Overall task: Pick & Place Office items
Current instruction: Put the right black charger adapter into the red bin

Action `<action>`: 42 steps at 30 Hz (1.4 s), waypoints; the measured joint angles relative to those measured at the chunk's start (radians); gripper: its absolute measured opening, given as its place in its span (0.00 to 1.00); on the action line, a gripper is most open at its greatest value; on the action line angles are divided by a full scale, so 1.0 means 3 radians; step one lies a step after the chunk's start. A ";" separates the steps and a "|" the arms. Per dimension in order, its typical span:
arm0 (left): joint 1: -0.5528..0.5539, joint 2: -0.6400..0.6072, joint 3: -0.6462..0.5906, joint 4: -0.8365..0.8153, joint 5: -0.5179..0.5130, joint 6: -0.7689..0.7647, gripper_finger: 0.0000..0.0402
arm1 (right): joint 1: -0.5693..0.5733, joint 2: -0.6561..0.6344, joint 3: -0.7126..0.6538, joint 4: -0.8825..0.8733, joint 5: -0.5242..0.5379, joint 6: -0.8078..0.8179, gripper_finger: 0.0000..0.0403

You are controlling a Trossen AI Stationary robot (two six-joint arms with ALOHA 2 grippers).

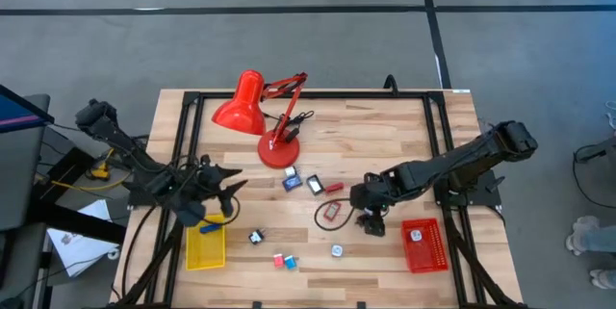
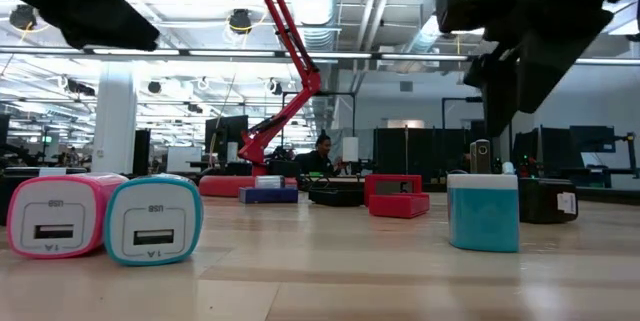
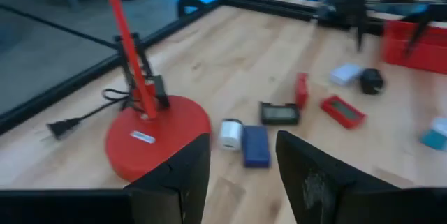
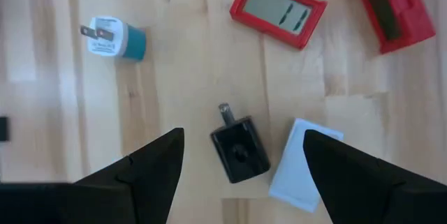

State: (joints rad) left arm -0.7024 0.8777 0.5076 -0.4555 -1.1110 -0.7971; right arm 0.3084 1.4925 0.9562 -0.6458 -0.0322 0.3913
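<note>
Small office items lie scattered on the wooden table: a blue block (image 1: 292, 182), a black display (image 1: 315, 185), a red clip (image 1: 333, 187), a red clock (image 1: 331, 211), a teal charger (image 1: 337, 249) and a pink and teal pair (image 1: 282, 261). My right gripper (image 4: 241, 161) is open and hovers above the table; its fingers stand on either side of a black charger (image 4: 239, 151) that lies beside a white block (image 4: 299, 165). My left gripper (image 3: 241, 172) is open and empty, raised near the yellow tray (image 1: 205, 249) and facing the lamp base (image 3: 157, 137).
A big red desk lamp (image 1: 260, 107) stands at the table's far middle, its cord trailing beside the base. The red tray (image 1: 423, 246) at the near right holds a white item (image 1: 417, 235). A blue item (image 1: 207, 224) lies at the yellow tray's far end.
</note>
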 joint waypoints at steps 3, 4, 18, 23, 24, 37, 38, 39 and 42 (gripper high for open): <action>0.0173 0.0110 0.0000 0.0141 0.0000 0.0040 0.39 | 0.0092 0.0078 0.0003 0.0020 0.0110 -0.0135 0.71; 0.0224 0.0142 0.0000 0.0155 0.0001 0.0042 0.39 | 0.0122 0.0122 0.0000 -0.0011 0.0124 -0.0180 0.71; 0.0497 0.0388 0.0000 0.0267 0.0003 0.0050 0.39 | 0.0218 0.1055 0.0366 -0.0141 0.0196 -0.0511 0.66; 0.0496 0.0388 0.0000 0.0264 0.0003 0.0050 0.40 | 0.0239 0.1232 0.0510 -0.0308 0.0185 -0.0548 0.45; 0.0496 0.0389 0.0000 0.0263 0.0003 0.0050 0.40 | 0.0239 0.1243 0.0525 -0.0339 0.0184 -0.0551 0.39; 0.0496 0.0406 0.0000 0.0353 0.0003 0.0050 0.40 | 0.0241 0.0707 0.0504 -0.0078 0.0815 -0.0313 0.34; 0.0498 0.0432 0.0000 0.0431 0.0003 0.0051 0.40 | 0.0248 0.0617 0.0501 0.0078 0.0960 -0.0294 0.34; 0.0506 0.0467 0.0000 0.0522 0.0003 0.0063 0.40 | 0.0263 0.0518 0.0469 0.0293 0.1099 -0.0296 0.34; 0.0513 0.0657 0.0000 0.0948 0.0003 0.0393 0.40 | 0.0301 0.0195 0.0242 0.1078 0.1353 -0.0523 0.34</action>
State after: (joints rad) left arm -0.5484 1.0749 0.5076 -0.1710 -1.1103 -0.6792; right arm 0.3988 1.5509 1.0288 -0.3225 0.3738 0.2343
